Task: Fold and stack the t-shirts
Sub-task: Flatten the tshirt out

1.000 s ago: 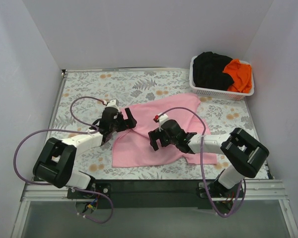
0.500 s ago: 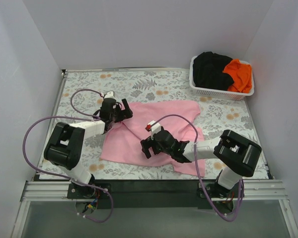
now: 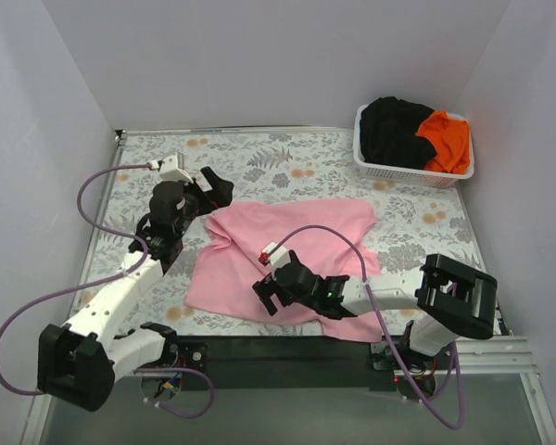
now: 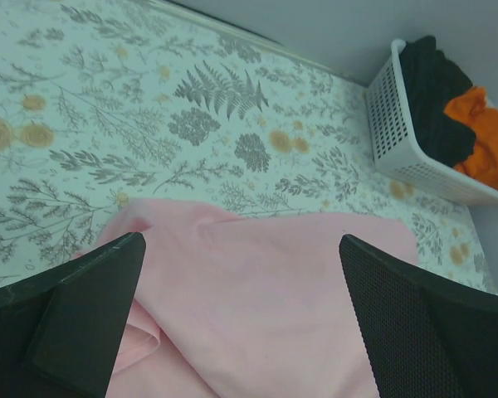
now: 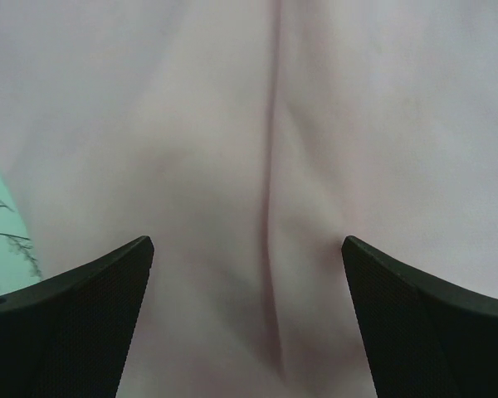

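left tool [image 3: 215,188] and right tool [image 3: 268,298], jaws wide, empty, above pink t-shirt [image 3: 232,269]

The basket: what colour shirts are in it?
Black and bright orange, clearest in the top view.

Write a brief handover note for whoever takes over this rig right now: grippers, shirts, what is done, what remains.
Left gripper: open, empty, above the far-left corner of the pink t-shirt.
Right gripper: open, empty, low over its near edge.
Pink t-shirt: on the table, left side rumpled, not folded.
Black t-shirt and orange t-shirt: in the white basket.
Done: nothing stacked.
To do: fold all three, stack.
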Robot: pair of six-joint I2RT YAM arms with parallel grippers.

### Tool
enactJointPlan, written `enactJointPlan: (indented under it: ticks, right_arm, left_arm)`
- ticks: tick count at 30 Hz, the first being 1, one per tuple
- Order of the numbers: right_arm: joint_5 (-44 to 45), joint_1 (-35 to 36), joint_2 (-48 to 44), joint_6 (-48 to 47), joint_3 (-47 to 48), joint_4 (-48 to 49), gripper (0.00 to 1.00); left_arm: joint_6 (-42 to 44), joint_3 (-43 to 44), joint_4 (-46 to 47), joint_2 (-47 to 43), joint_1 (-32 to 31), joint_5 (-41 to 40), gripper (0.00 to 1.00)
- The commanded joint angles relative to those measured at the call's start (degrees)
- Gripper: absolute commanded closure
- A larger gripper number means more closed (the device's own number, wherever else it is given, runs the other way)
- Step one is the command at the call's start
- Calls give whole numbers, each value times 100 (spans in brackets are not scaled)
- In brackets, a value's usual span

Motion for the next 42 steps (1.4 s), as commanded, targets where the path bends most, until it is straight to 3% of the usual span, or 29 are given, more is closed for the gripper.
enactJointPlan:
  ticks: [1,5,8,16,22,26,30,37,42]
  right_arm:
    - [308,343,-25,-273,737,-233,13]
    - [527,502,388,-326,1239,-224,13]
    - [940,467,397,-89,1082,-268,13]
    - [1082,-471,-876,315,-68,-373,15]
    - [844,-1316,-1694,483,-694,-417,14]
    - [695,-1791,-2020,421,-800,-435,13]
    - [484,-2450,-1863,264,-511,-418,14]
    - [-25,-3373,-949,132,262,-216,14]
    - [-219,-3602,-263,35,650,-75,15]
  left_arm:
    - [112,214,-1052,-264,72,-568,2]
    - [60,171,-1212,-255,72,-552,2]
    - [42,109,-1159,-307,72,-368,2]
    - [86,-128,-650,-308,29,660,2]
    - [25,-286,-412,157,-594,582,2]
    - [-81,-278,-8,587,-1367,556,2]
    - [-221,-295,396,1124,-1764,608,2]
    - [-415,-94,1003,2678,-1861,925,2]
    - [-415,-128,1372,2865,-1888,723,2]
